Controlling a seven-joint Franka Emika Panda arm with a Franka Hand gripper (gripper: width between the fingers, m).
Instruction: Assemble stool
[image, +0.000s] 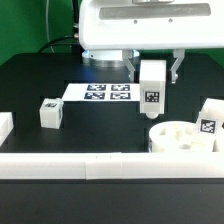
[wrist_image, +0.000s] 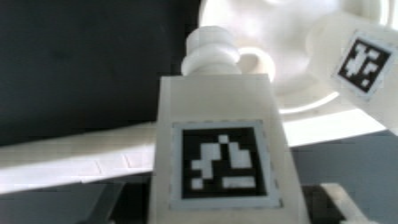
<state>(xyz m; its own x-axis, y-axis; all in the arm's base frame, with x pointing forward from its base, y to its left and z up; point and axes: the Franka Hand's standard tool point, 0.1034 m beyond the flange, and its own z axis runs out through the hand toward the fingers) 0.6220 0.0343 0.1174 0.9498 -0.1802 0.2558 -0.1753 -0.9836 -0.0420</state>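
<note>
Closest, our fingers (wrist_image: 103, 202) clamp a white blocky leg (wrist_image: 217, 100) bearing a black-and-white tag (wrist_image: 222, 156); we see it upright just above the seat (image: 180, 138), long axis vertical, pegged end pointing down toward that white ring-like seat.

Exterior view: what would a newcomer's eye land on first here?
The gripper holds a tagged white leg just above the round seat, low on the exterior view's right. A second leg sits alone toward its left, a third leg beside the seat at the far right.
</note>
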